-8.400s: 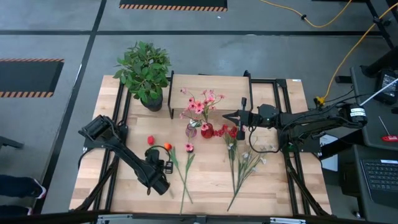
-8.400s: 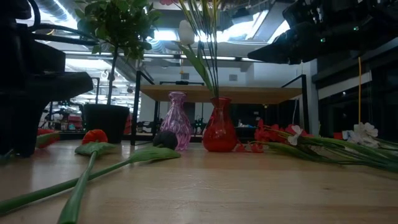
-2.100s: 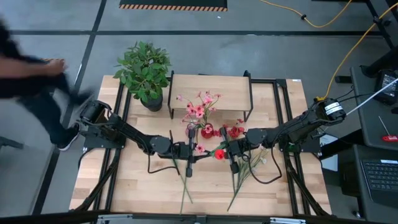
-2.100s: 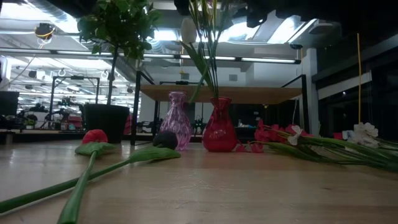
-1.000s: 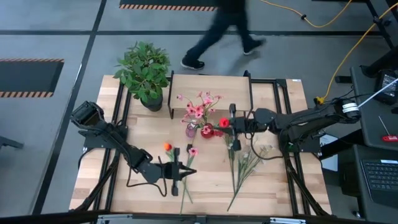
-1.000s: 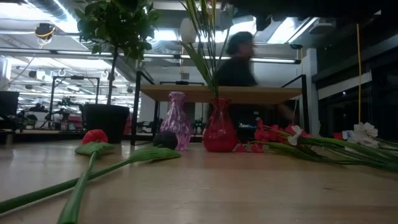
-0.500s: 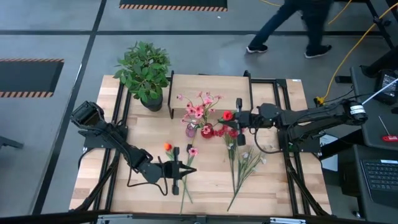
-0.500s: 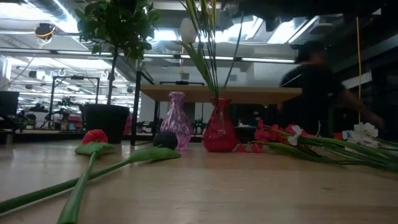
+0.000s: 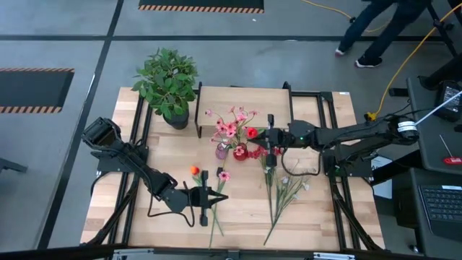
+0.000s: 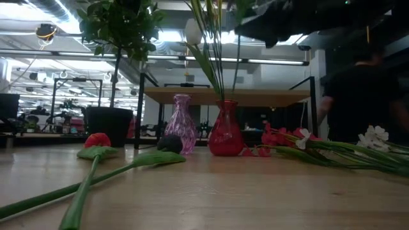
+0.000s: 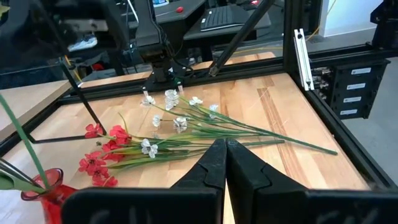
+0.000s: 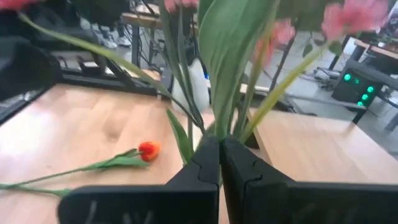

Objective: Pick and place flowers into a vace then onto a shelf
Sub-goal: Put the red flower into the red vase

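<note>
My right gripper (image 9: 261, 136) is shut on a red flower (image 9: 251, 133), high over the red vase (image 9: 240, 152), which holds pink blooms (image 9: 229, 124). A purple vase (image 9: 221, 151) stands beside it, and the shelf (image 9: 245, 105) is just behind both. My left gripper (image 9: 222, 196) is shut and empty, above the loose flowers (image 9: 215, 209) that lie on the near middle of the table. An orange bloom (image 9: 193, 170) and a pink bloom (image 9: 221, 175) lie there too. More red and white flowers (image 9: 283, 184) lie on the table at the right. My right gripper pinches the red flower's stem just behind the bloom (image 9: 253, 133); its own fingers (image 12: 208, 155) hide the place of contact. The fingers come level from the table's right. The thin stem (image 10: 238, 70) hangs about straight down toward the red vase's mouth (image 10: 225, 102).
A bushy green plant in a black pot (image 9: 167, 79) stands at the far left of the table. The shelf's black legs (image 9: 199, 112) flank the vases. A person (image 9: 375, 29) is on the floor beyond the table's far right.
My right gripper has carried the red flower toward the table's far edge and then left, over the red vase. The hanging stem has swung from slanting to about upright. A person has walked past behind the table toward the right.
</note>
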Action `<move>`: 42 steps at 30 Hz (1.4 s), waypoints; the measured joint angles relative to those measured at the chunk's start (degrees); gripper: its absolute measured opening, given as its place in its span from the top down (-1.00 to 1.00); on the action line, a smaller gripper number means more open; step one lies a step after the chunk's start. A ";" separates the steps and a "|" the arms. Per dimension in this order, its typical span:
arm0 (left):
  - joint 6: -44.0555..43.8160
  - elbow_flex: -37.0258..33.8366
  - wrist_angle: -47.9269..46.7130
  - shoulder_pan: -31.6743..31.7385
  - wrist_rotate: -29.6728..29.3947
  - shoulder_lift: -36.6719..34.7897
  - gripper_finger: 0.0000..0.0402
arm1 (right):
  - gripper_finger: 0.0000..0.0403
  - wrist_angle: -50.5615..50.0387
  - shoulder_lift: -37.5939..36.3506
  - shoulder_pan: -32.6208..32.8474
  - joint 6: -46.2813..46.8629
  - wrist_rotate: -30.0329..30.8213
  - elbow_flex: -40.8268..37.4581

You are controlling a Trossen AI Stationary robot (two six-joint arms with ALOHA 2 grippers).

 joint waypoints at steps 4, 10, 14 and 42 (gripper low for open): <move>0.06 0.00 0.00 0.00 0.00 0.00 0.99 | 1.00 1.35 2.17 -0.16 0.05 -0.09 0.00; 0.09 0.00 -0.04 0.00 0.00 0.00 0.99 | 1.00 1.97 3.96 -0.16 0.84 -0.19 -0.02; 0.09 0.00 -0.02 -0.52 -0.09 0.00 0.99 | 1.00 1.92 4.20 -0.16 1.46 -0.19 -0.02; 0.59 0.00 -0.02 0.17 -1.38 0.00 0.98 | 0.96 19.47 10.96 -0.27 0.16 -1.65 -6.62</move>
